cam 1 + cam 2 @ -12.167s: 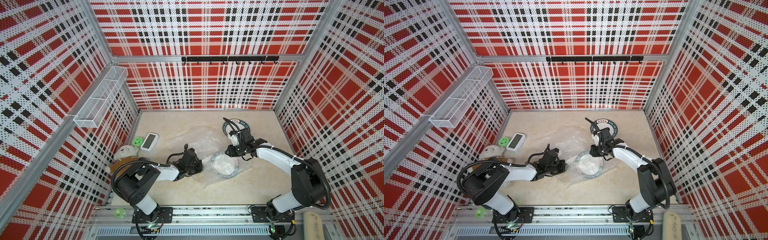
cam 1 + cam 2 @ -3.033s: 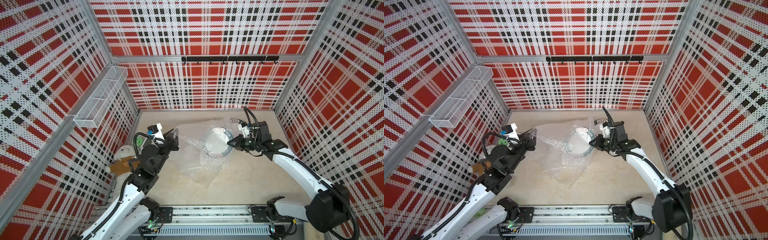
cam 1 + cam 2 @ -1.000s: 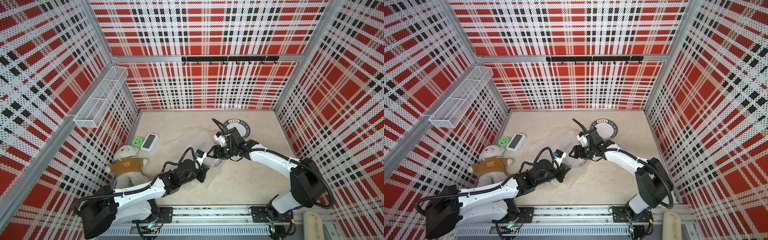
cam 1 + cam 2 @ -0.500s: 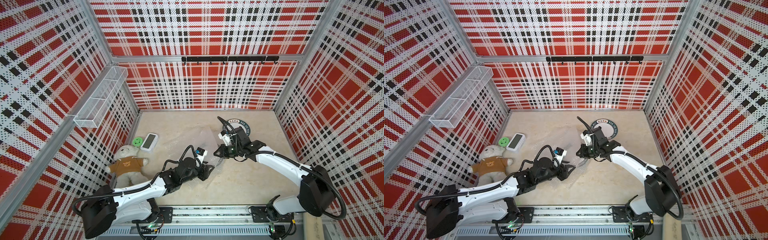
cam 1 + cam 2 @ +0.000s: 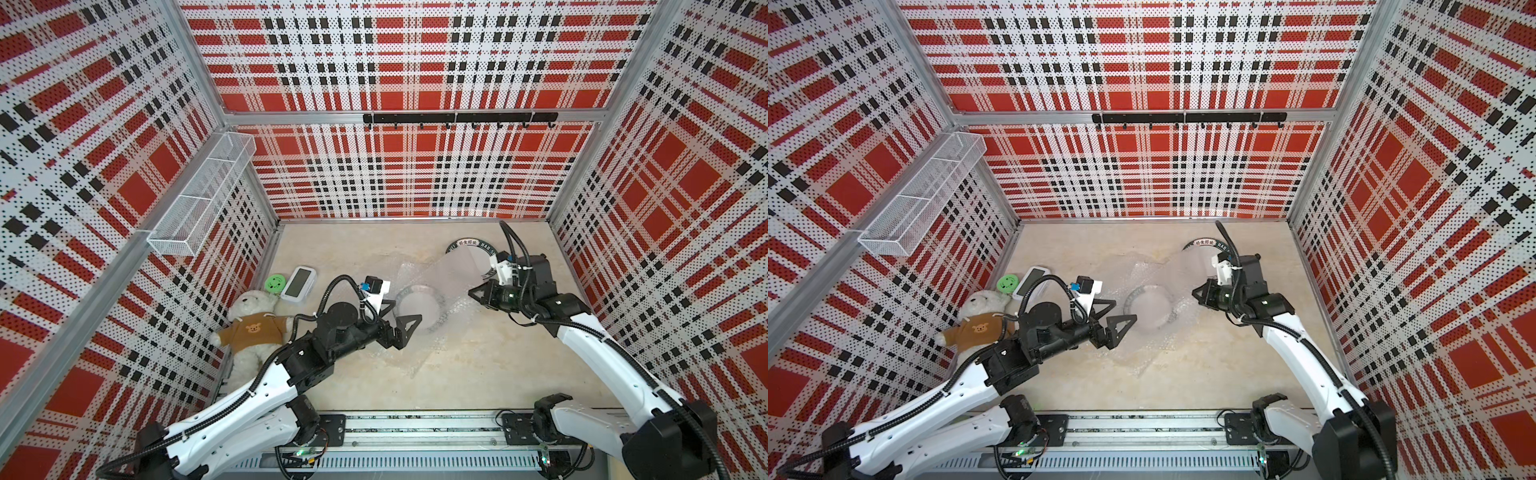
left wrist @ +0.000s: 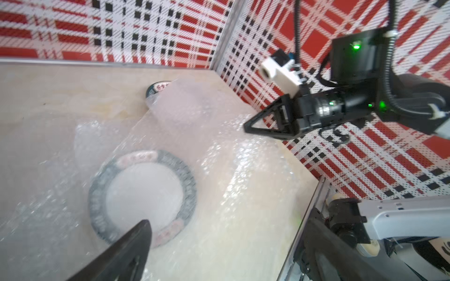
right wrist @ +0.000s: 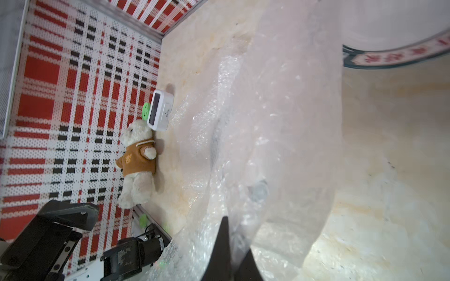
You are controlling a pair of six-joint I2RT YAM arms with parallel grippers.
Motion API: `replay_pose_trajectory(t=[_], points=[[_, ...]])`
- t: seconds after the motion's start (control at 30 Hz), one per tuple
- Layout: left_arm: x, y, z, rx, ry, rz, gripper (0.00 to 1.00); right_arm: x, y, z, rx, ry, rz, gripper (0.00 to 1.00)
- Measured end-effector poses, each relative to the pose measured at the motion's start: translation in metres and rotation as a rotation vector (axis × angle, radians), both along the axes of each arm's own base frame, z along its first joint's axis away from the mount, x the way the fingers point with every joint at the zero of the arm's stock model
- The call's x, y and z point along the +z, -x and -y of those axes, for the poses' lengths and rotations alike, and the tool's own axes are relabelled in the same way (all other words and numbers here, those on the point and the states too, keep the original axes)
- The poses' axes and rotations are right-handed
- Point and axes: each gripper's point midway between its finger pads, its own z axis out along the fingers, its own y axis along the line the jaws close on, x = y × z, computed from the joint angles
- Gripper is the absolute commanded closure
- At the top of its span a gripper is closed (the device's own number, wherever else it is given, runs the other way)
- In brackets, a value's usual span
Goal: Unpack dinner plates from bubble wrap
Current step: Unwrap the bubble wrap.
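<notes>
My right hand (image 5: 473,292) is clamped on the bubble wrap (image 5: 451,272). My left hand (image 5: 405,312) gapes open beside the dinner plate (image 5: 420,306), which lies veiled under the wrap on the table (image 5: 478,374). I'd peel slowly, up and away, while pinning the plate's rim.

Red-plaid perforated walls (image 5: 415,174) enclose a beige marbled surface (image 5: 478,374); wire basket (image 5: 203,203) upper left, black hook rail (image 5: 457,117) upper centre.

top views: high, downward, whole scene shared | wrist views: near, low-angle
</notes>
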Motion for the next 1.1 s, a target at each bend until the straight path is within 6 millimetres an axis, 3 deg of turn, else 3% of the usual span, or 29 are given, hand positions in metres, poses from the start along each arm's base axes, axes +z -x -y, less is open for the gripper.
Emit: replay_pose_trajectory(t=[0.1, 0.17, 0.23, 0.37, 0.47, 0.63, 0.73, 0.8, 0.93, 1.1], points=[[-0.023, -0.016, -0.008, 0.054, -0.083, -0.102, 0.01, -0.022, 0.006, 0.033, -0.116, -0.003, -0.05, 0.9], [-0.038, -0.023, -0.01, 0.071, -0.135, -0.16, 0.01, -0.044, 0.012, 0.051, -0.198, -0.017, -0.1, 0.66], [-0.054, -0.023, -0.008, 0.063, -0.178, -0.21, 0.01, -0.068, 0.02, 0.062, -0.257, -0.036, -0.157, 0.5], [-0.077, -0.021, -0.006, 0.052, -0.243, -0.285, 0.0, -0.102, 0.037, 0.064, -0.306, -0.066, -0.246, 0.36], [-0.091, -0.023, -0.003, 0.048, -0.296, -0.337, 0.01, -0.094, 0.037, 0.072, -0.344, -0.043, -0.214, 0.24], [-0.113, -0.021, 0.006, 0.035, -0.399, -0.391, 0.04, -0.043, 0.023, 0.09, -0.398, 0.037, -0.06, 0.23], [-0.129, -0.018, 0.011, 0.025, -0.461, -0.416, 0.07, -0.023, 0.017, 0.093, -0.393, 0.092, -0.004, 0.23], [-0.14, -0.016, 0.013, 0.021, -0.501, -0.432, 0.11, -0.02, 0.017, 0.089, -0.367, 0.141, 0.002, 0.23], [-0.165, -0.016, 0.011, 0.033, -0.576, -0.473, 0.21, -0.033, 0.019, 0.059, -0.239, 0.206, -0.022, 0.22], [-0.182, -0.022, 0.014, 0.054, -0.639, -0.485, 0.28, -0.067, 0.02, 0.021, -0.106, 0.193, -0.097, 0.05]])
